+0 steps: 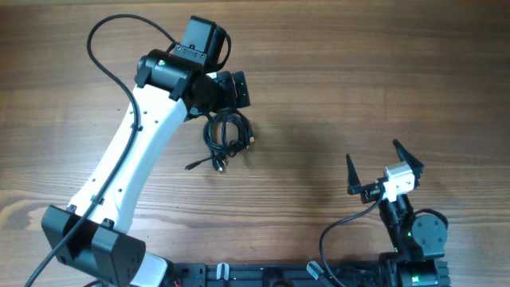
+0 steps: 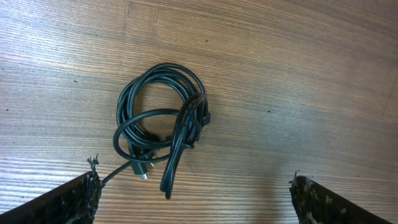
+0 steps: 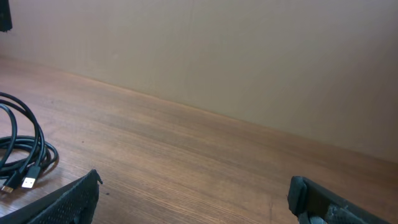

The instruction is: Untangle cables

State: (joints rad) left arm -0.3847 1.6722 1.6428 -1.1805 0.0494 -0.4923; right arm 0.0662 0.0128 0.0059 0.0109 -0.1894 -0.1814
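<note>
Cables (image 1: 225, 134) lie coiled and tangled, centre-left of overhead frame. Left gripper (image 2: 196, 182) is above them, fingers released. Right gripper (image 1: 373, 153), lower right, is released and well apart.

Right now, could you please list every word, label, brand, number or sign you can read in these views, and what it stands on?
No readable text in any view.
cables: no print or label visible on cords or plugs.
table: bare wood grain, no markings.
left arm and right arm: small green lights only, no legible lettering.
</note>
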